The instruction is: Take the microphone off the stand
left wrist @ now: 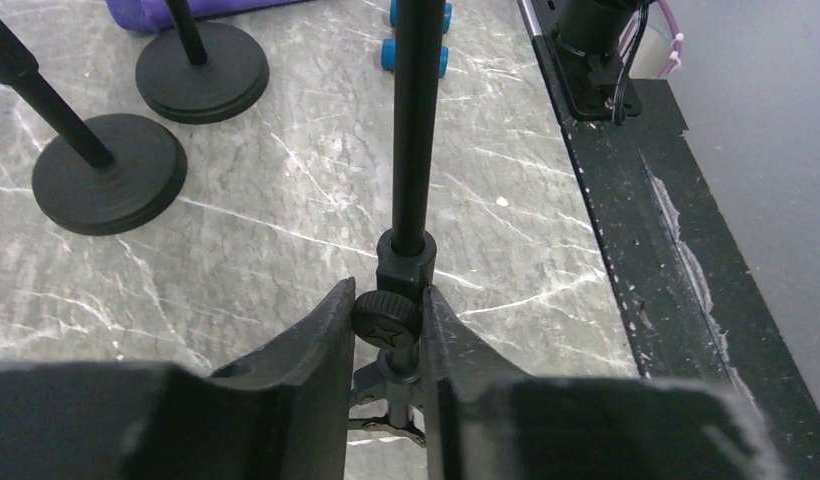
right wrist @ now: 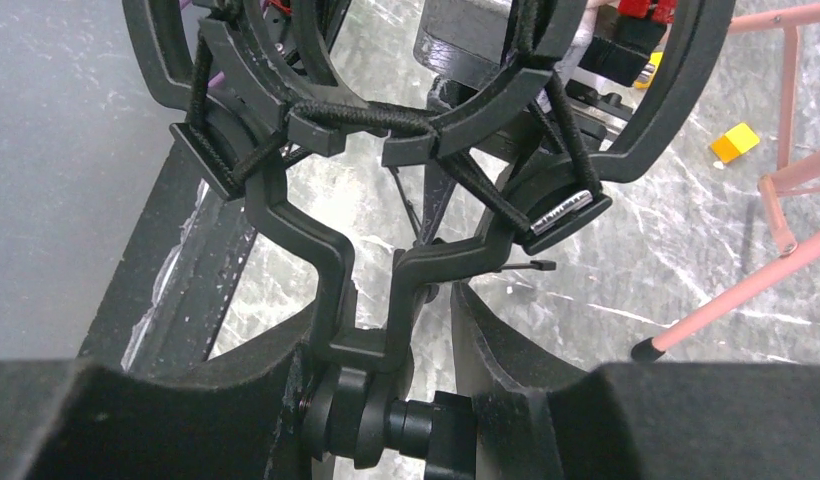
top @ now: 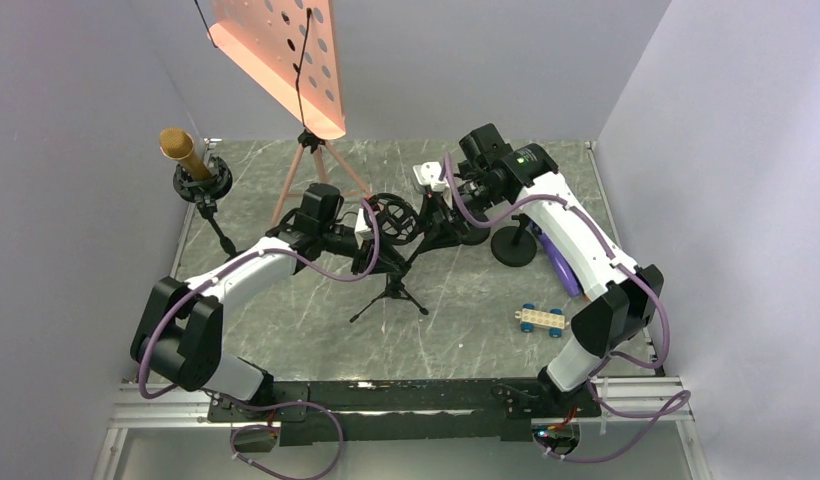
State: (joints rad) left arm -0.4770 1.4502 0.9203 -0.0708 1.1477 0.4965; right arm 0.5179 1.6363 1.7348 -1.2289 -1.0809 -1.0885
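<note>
Microphone point(top: 181, 150): one, gold-headed, tilted in far-left stand point(top: 204, 183), well apart from both grippers. Left gripper point(left wrist: 386, 305) pinches tripod stand point(left wrist: 416, 120) at knob. Right gripper point(right wrist: 391, 320) pinches shock mount point(right wrist: 366, 120) stem. Two round-base stands point(left wrist: 199, 72).

Top camera looks down from behind the arms; both wrist cameras sit close on the mid-table stand point(top: 394, 285).

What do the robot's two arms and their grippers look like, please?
The left arm and right arm both have white shells over black joints, on black bases. A purple cable loops loosely along each arm. A small green light glows near the right wrist. The left gripper and right gripper each have two broad, matte black fingers with curved inner faces.
</note>
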